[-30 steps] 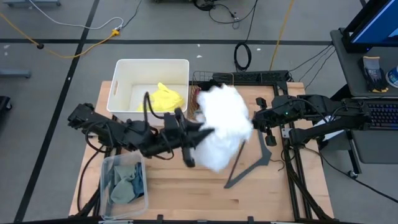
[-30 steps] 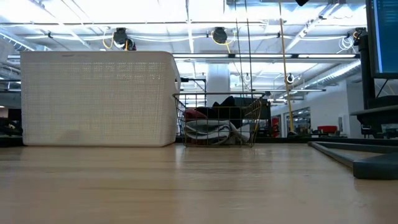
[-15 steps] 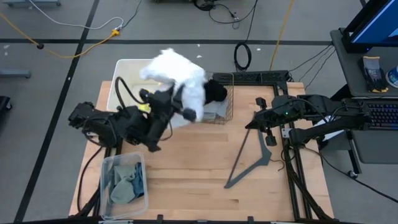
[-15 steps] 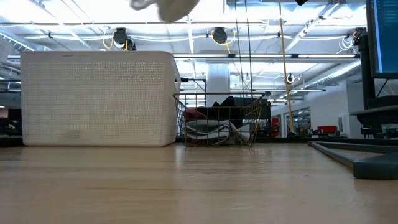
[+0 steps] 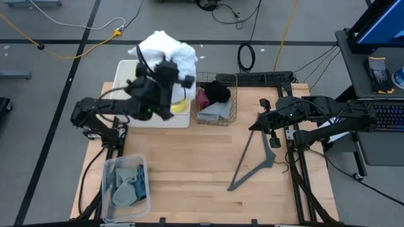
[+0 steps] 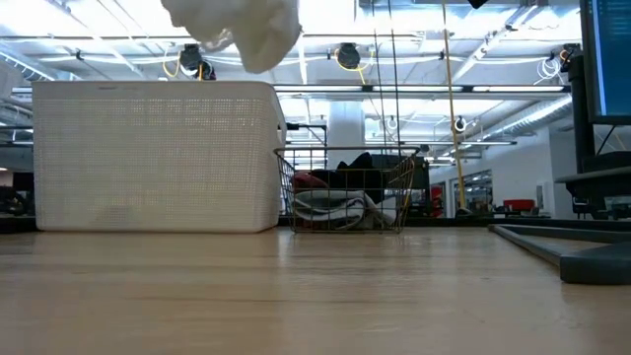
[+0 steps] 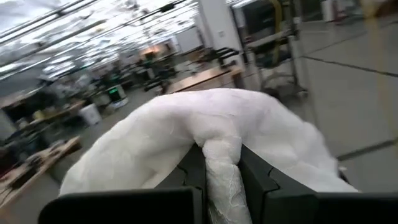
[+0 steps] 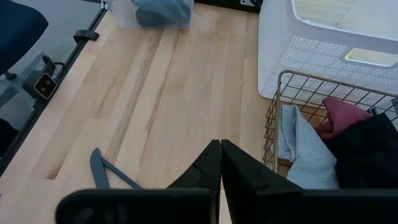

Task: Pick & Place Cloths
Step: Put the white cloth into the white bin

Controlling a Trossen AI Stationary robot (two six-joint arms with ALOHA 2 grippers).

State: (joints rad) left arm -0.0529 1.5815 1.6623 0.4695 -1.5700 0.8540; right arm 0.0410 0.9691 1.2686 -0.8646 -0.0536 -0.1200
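Note:
My left gripper [image 5: 163, 72] is raised over the white bin [image 5: 122, 96] and is shut on a fluffy white cloth [image 5: 165, 52]. That cloth also shows at the top of the low view [image 6: 246, 25]. A yellow cloth [image 5: 180, 106] lies inside the bin. The wire basket [image 5: 231, 94] beside the bin holds a maroon cloth [image 8: 341, 115], a black cloth [image 5: 218, 91] and a grey cloth [image 8: 305, 152]. Teal and sage cloths [image 5: 128, 184] lie in a clear tub near the table's near-left corner. My right gripper [image 8: 220, 163] is shut, raised over the table's right side. My left gripper pinches a bunched fold of the white cloth [image 7: 221, 163] between its two fingers [image 7: 258, 180]. The cloth is lifted clear, bulging out ahead of the fingers and draping round them above the bin. How many layers are in the pinch I cannot tell.
A thin black angled bar [image 5: 254, 161] lies on the table's right half, near my right gripper. The clear tub [image 5: 105, 189] sits at the near left. Bare wood shows in the table's middle and along its near edge [image 5: 208, 195].
My left arm has swung toward the table's far-left, carrying the white cloth from above the table's middle, past the wire basket, to over the white bin. The cloth stayed lifted clear and now shows at the top of the low view.

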